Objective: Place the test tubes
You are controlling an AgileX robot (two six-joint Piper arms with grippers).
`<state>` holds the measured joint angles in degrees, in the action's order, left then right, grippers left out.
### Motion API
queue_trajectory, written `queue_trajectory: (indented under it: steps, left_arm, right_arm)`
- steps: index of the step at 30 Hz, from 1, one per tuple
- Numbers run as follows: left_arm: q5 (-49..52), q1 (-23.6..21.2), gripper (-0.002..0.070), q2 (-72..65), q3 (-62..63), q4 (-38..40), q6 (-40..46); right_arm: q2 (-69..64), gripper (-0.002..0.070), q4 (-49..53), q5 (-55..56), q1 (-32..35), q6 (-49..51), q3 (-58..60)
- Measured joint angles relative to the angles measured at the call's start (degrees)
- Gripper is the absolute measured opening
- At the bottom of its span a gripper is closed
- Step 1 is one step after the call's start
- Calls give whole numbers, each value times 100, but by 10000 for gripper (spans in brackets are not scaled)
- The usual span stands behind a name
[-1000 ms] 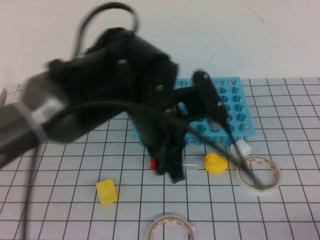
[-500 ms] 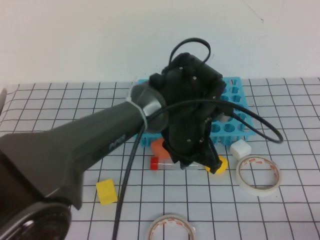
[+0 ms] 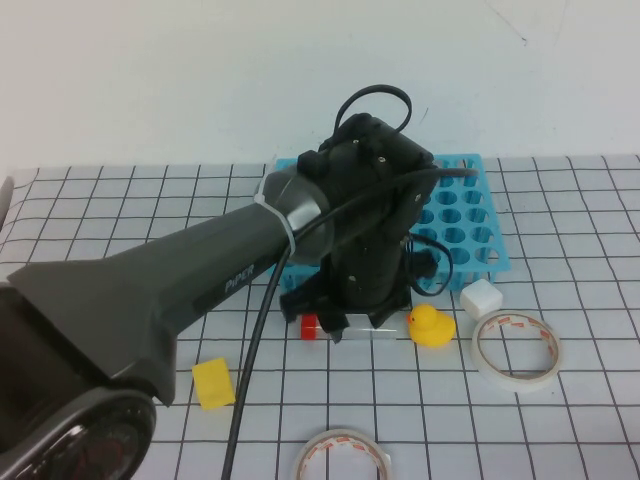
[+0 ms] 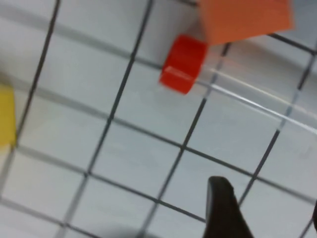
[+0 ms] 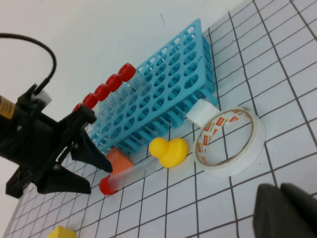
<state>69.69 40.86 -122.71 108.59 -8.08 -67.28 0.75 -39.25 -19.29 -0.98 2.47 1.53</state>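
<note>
the left gripper (image 5: pixel 100 178) is held low over the table, fingers spread just above the red-capped end of the tube (image 5: pixel 133 172), which is laid flat before the rack (image 5: pixel 163 99), beside the duck (image 5: pixel 168 151). the right gripper (image 5: pixel 280 196) is seen near the tape (image 5: pixel 228 144), fingers pressed together.

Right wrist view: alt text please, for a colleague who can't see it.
The left gripper, jaws open, hangs over the red-capped end of a test tube lying on the gridded mat near a blue rack, a yellow duck and a tape roll. The right gripper, jaws shut, sits near the camera.
</note>
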Motion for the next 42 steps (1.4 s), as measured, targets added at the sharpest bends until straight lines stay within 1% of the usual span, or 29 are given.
queue_trajectory:
  steps: [2,4,9,16,22,27,31,34,39,42]
  left_arm:
    - [0,0,348,-3,0,0,-792]
    - [-74,0,348,-23,0,0,-1405]
    - [-363,0,348,-152,0,0,-2173]
    - [-431,0,349,-465,0,95,-3127]
    - [-504,0,351,-639,0,154,-3473]
    - [-782,0,351,-652,0,80,-3469]
    - [-1028,11,344,-652,0,259,-3327]
    - [-1037,76,339,-652,79,315,-3552]
    - [-968,185,318,-652,348,-213,-4020]
    - [-867,210,314,-652,439,-586,-4505]
  right_arm:
    - [0,-1,0,0,0,0,0]
    - [0,-1,0,0,0,0,0]
    - [0,-1,0,0,0,0,0]
    - [0,-1,0,0,0,0,0]
    - [0,-1,0,0,0,0,0]
    - [0,-1,0,0,0,0,0]
    - [0,-1,0,0,0,0,0]
    - [0,-1,0,-11,0,-3,0]
    - [0,-1,0,-22,0,-3,0]
    - [0,-1,0,-22,0,-3,0]
